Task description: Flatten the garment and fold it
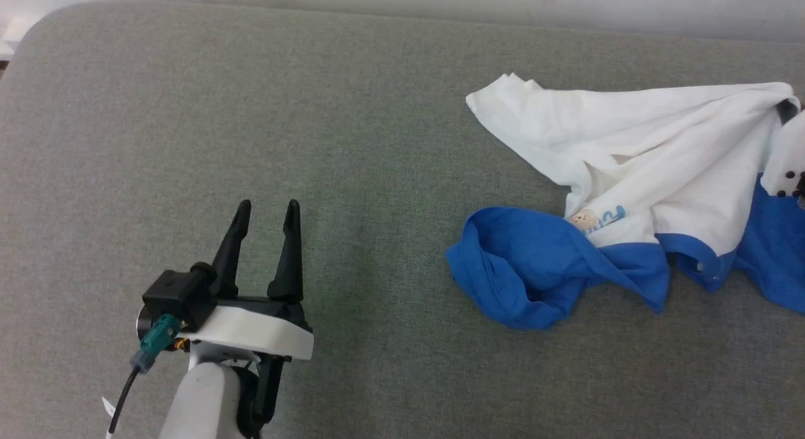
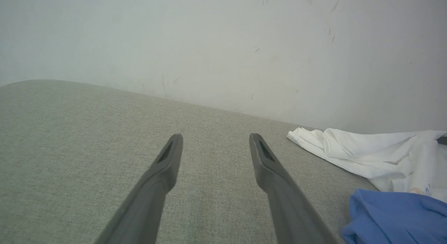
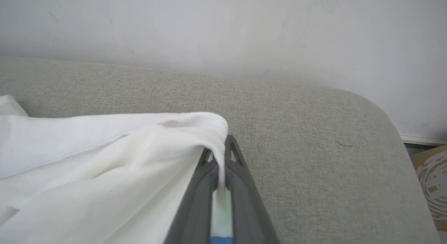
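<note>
In my R gripper (image 3: pixel 220 151), white garment (image 1: pixel 635 143) edge clamped tight, L gripper (image 1: pixel 267 214) fingers apart, garment well to its right

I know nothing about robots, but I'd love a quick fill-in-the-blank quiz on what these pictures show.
1. The soft long-sleeved shirt has a white body and bright ____ sleeves.
2. The right gripper is ____ on a white fold of the shirt.
3. The left gripper is ____, with nothing between its two dark fingers.
4. The shirt lies crumpled on a ____ woven-fabric surface.

Missing words: blue; shut; open; grey.
</note>
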You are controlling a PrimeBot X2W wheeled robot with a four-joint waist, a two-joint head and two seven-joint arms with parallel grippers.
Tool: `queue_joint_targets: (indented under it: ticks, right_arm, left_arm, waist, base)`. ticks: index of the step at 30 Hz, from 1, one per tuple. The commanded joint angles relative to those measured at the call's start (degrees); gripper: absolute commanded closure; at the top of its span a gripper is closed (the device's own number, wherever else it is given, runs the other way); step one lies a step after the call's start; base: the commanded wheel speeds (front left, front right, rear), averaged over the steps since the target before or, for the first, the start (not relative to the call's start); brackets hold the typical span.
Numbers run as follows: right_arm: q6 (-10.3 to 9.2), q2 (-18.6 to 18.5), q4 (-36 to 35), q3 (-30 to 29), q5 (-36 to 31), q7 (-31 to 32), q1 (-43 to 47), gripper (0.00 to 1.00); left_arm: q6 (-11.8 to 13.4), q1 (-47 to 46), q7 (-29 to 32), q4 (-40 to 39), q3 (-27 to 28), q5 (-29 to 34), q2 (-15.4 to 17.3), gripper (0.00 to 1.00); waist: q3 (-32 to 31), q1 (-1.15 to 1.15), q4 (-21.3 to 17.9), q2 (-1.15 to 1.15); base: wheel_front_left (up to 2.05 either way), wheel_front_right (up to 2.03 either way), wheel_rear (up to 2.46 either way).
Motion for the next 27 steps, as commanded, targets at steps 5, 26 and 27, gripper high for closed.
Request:
queue_joint_targets:
  ticks: [5,26,27]
  right_arm:
    - [-0.05,2.3,5.48,-2.3,-3.14,-6.57,-0.1,0.0]
    - [-0.05,12.03,-23.84,0.72,-1.34,-24.79,28.55,0.0]
    - [-0.05,12.94,-26.8,0.94,-1.38,-23.77,30.88,0.0]
  left_arm:
    - [-0.15,-0.82,-0.27,0.45,-0.03,-0.09,-0.13,0.0]
    - [0.75,6.63,-0.27,3.18,2.5,2.44,-0.13,0.0]
    - [0.76,6.77,-0.27,3.28,2.45,2.45,-0.13,0.0]
  waist:
    - [0.26,-0.01,0.49,0.0]
    - [-12.28,-0.01,-5.67,0.0]
    - [-12.44,-0.01,-5.82,0.0]
  base:
    - [0.0,0.0,0.0]
    - [0.0,0.0,0.0]
    - [0.0,0.0,0.0]
